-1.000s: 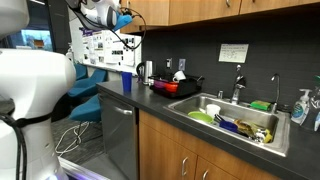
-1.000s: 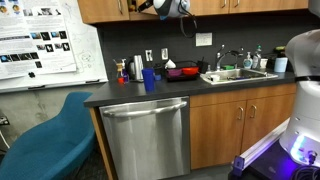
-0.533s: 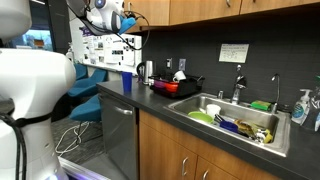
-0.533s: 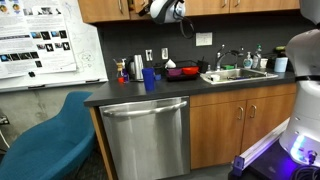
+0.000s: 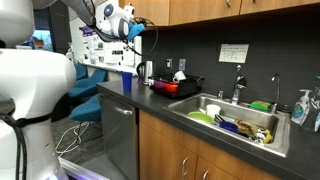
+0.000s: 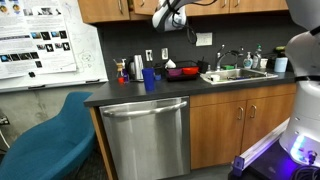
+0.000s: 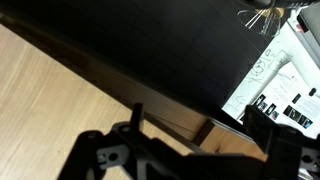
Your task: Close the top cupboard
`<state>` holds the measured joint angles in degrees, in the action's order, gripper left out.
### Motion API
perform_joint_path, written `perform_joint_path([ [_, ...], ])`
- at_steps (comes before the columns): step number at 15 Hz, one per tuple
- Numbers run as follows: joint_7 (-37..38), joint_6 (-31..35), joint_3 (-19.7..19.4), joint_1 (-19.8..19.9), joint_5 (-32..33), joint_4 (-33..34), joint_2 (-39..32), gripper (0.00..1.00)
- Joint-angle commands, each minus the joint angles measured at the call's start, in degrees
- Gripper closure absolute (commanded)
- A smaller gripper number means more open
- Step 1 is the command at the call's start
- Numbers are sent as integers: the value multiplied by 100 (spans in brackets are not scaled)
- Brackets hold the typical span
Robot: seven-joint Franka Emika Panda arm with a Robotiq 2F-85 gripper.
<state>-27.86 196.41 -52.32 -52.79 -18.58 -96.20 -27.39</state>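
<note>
The top cupboard is the end unit of a row of brown wood wall cabinets; it also shows in an exterior view. Its flat door looks flush with the row. My gripper hangs just below and in front of the cabinet row, a little away from the door; it also shows in an exterior view. In the wrist view the dark backsplash fills most of the frame, with wood at the lower left. The gripper fingers stand apart as dark shapes with nothing between them.
Below is a dark counter with a blue cup, a kettle and a red pan. A sink holds dishes. A poster board, a blue chair and a dishwasher stand nearby.
The gripper has dropped down from the cupboard door's height to just below the cabinet row and moved slightly away from it.
</note>
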Motion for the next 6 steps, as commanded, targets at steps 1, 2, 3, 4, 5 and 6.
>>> perform_joint_path([
  [1,-5,-69,-207,-96,-107,6,-50,0],
  [2,-32,-78,-182,-101,-44,-97,113,0],
  [3,-32,-119,-142,-94,-4,-143,232,0],
  [4,14,-127,-93,-91,-8,-177,399,0],
  [5,74,-162,-69,-97,-21,-179,512,0],
  [6,167,-168,-75,-107,-60,-140,595,0],
])
